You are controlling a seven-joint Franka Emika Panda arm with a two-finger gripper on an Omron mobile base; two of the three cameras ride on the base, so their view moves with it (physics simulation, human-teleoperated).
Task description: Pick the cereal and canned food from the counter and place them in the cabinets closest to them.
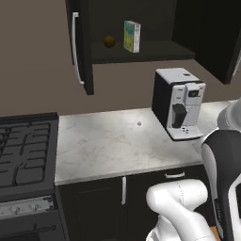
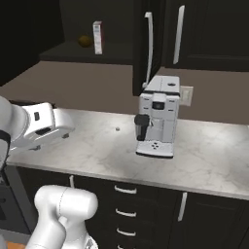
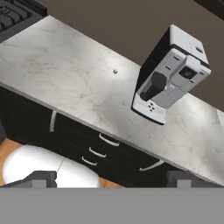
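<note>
The cereal [image 1: 132,36] stands upright on the shelf of the open upper cabinet [image 1: 141,52], also seen as a thin box, the cereal [image 2: 97,37], in the right base view. The canned food is out of view. My gripper [image 3: 113,179] is open, its two fingertips [image 3: 43,178] far apart with nothing between them. It hovers in front of the counter [image 3: 65,74], above the lower drawers, well below the cereal. The white marble counter [image 1: 108,146] holds no box or can.
A silver and black coffee machine [image 1: 179,103] stands on the counter's right part. A small brown round thing [image 1: 109,41] lies beside the cereal. The cabinet door [image 1: 80,42] hangs open at the left. The black stove [image 1: 23,150] borders the counter's left end.
</note>
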